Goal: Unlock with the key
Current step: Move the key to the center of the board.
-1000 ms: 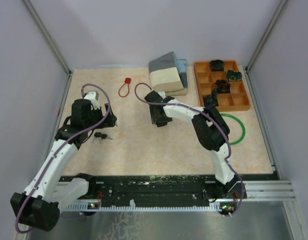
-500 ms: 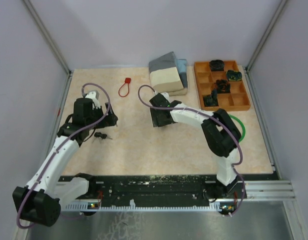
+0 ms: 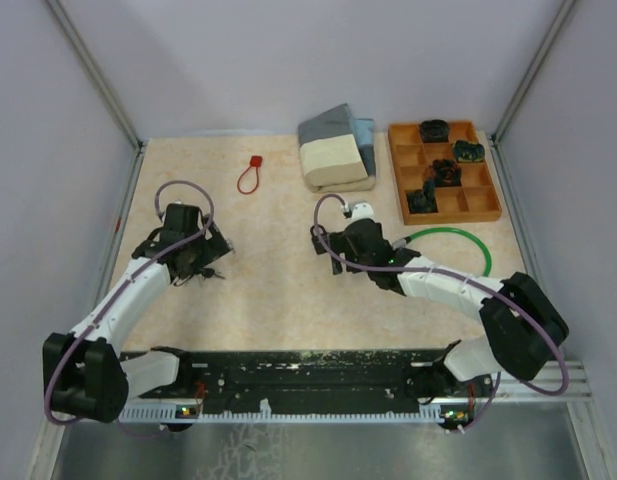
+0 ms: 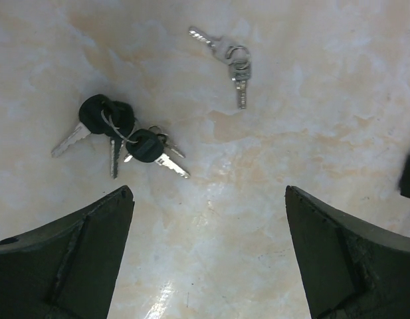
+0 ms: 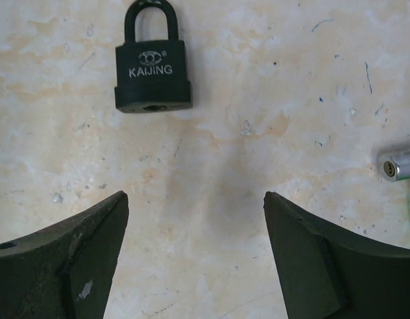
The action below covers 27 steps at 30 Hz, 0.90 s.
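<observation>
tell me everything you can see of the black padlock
The padlock is a black block with white KAIJING lettering and a shackle seated in the body, so it looks locked. Its keyhole faces the camera, with no key in it. It lies flat on the beige table, ahead of the open right gripper, touching nothing else.

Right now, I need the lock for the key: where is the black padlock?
In the right wrist view, the black padlock marked KAIJING lies flat on the beige table, ahead of the open right end effector.
</observation>
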Tool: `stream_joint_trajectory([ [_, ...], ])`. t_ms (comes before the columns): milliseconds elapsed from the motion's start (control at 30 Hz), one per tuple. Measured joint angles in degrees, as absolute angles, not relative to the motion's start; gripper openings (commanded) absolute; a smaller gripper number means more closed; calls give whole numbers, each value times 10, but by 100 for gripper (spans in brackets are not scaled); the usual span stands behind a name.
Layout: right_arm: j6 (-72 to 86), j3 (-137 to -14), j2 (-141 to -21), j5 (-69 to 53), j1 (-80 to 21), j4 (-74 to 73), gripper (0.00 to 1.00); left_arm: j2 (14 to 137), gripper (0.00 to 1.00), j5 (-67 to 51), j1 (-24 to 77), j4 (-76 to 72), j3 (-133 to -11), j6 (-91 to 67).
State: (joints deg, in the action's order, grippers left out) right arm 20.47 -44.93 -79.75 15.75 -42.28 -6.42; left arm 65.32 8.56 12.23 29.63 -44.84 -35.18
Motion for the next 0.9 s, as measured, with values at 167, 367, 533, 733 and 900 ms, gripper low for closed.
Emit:
stream_joint_trajectory([
  [167,199,-404,-783,160,-423,-22,82,695,96,136,112,330,-449,-414],
  [367,199,-364,-739,190,-425,28,82,754,88,175,105,350,-449,-470],
  [533,195,-362,-734,215,-426,46,82,812,70,201,94,350,-465,-480],
  [733,195,-359,-734,227,-426,51,82,859,56,215,80,337,-497,-471],
  [900,194,-358,-734,230,-427,52,82,883,45,217,75,326,-504,-465],
])
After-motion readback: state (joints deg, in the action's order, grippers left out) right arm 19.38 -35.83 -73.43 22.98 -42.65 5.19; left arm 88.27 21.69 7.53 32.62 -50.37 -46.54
